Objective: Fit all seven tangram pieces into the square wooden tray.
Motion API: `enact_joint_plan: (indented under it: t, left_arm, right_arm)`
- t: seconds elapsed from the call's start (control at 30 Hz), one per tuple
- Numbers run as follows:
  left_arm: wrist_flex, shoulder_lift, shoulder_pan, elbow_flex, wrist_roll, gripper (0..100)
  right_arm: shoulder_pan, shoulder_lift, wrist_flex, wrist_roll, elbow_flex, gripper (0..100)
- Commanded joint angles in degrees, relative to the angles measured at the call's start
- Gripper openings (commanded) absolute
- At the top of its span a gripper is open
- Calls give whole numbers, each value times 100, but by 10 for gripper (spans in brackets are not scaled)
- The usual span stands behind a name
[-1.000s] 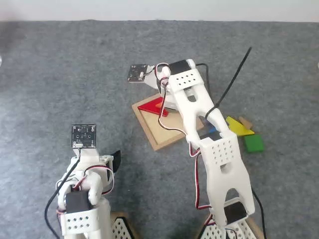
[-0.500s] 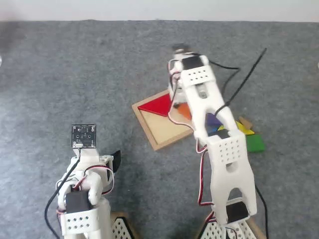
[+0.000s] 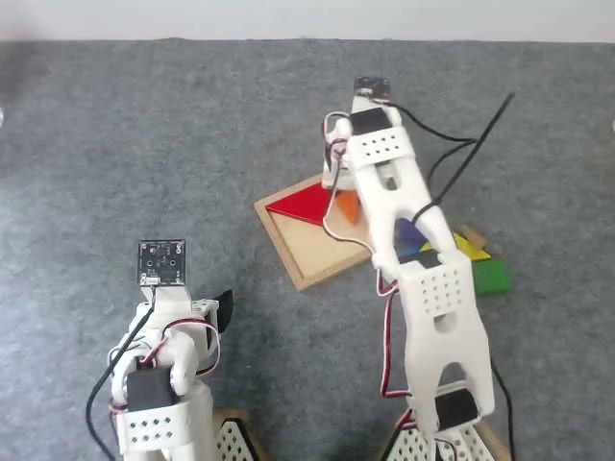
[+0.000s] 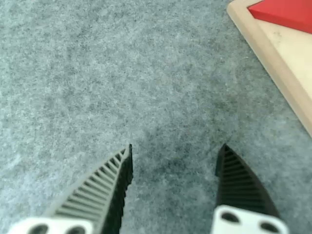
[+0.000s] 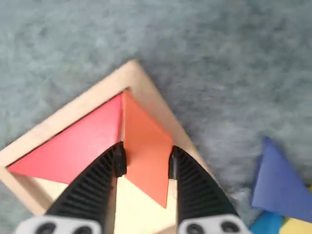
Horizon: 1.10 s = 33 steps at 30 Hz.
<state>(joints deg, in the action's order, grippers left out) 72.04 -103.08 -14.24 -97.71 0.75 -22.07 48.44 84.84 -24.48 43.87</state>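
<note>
Step in hand: seating piece 2 of 7. The right gripper [image 5: 145, 158] has its fingers closed on the orange parallelogram [image 5: 142, 129], inside the square wooden tray [image 5: 146, 85] on the tabletop [image 3: 144, 144]. The parallelogram sits edge to edge with the red triangle [image 5: 78, 146]. 1 tip is at the tray corner, and the long axis runs from there toward the bare tray floor. Next move, probably: open the fingers and lift straight clear without dragging the piece. The left gripper [image 4: 173, 151] hangs open and empty above the tabletop.

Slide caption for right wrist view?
Right gripper holds the orange parallelogram beside the red triangle in the wooden tray.
</note>
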Motion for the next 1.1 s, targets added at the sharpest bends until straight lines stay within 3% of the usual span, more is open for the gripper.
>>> enact_joint_plan:
  t: [0.0,0.17,0.43,0.77,1.07]
  left_arm:
    - [26,-123,0,127,-44,271]
    - [26,-123,0,127,-44,271]
    - [26,-123,0,127,-44,271]
    - [26,-123,0,127,-44,271]
    - [26,-123,0,127,-44,271]
  right_arm:
    - [-101,-31,-66,-18,229,8]
    - [-251,198,-84,237,264,29]
    - [-277,40,13,193,273,262]
    - [-224,-488,22,202,229,270]
    - [-207,-576,4,853,255,270]
